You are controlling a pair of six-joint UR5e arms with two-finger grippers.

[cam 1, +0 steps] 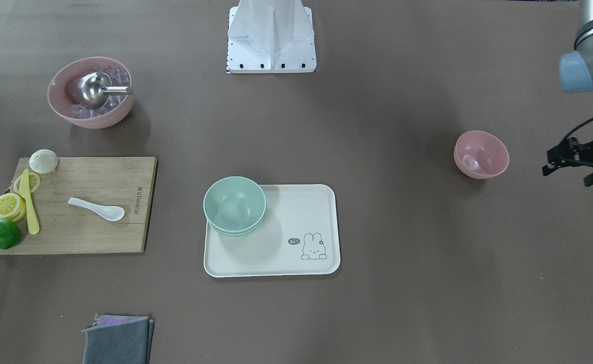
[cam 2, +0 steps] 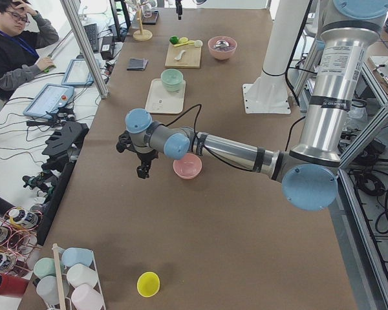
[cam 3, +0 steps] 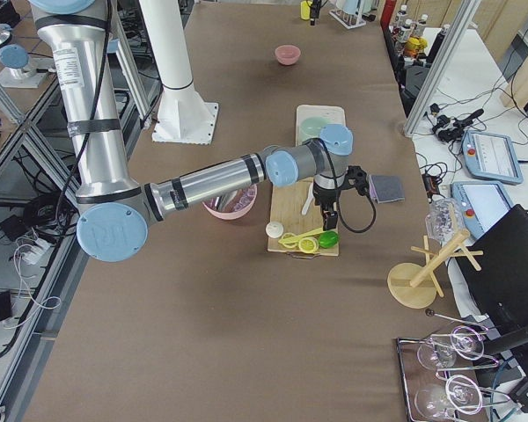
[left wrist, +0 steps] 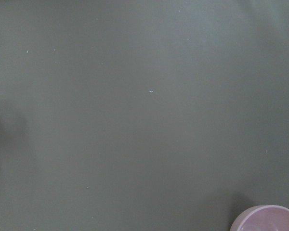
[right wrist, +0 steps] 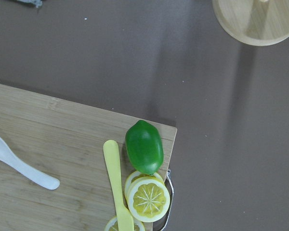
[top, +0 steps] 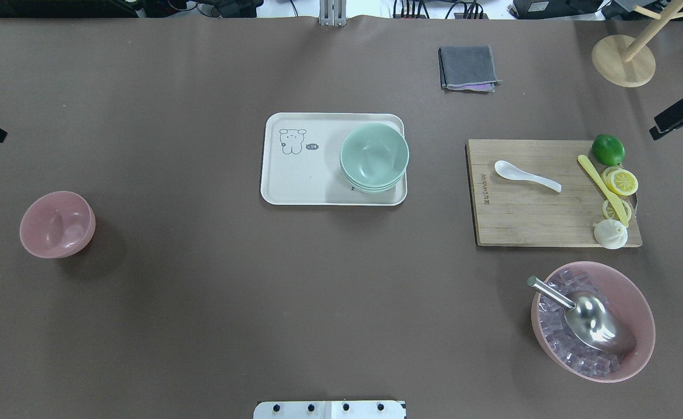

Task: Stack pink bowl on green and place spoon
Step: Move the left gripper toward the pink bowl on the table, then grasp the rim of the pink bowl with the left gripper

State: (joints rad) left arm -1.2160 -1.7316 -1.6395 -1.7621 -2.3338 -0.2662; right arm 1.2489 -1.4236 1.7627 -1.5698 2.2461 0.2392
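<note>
speech bubble (cam 1: 294, 241) reading "hi" beside bunny (cam 1: 314, 247) on tray (cam 1: 286, 212), brand mark (cam 1: 140, 200) on cutting board (cam 1: 89, 230) unreadable

Lime (top: 608, 149), lemon slices (top: 620, 181), yellow knife (top: 601, 187) on cutting board (top: 522, 215); grey cloth (top: 468, 67) apart.

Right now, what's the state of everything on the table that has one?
small pink bowl: upright, empty.
green bowls: stacked on the tray, top one empty.
white spoon: lying on the cutting board.
large pink bowl: holds ice cubes, scoop in it.
lime: whole.
lemon: sliced.
cloths: folded.
left tool: open.
right tool: open.
</note>
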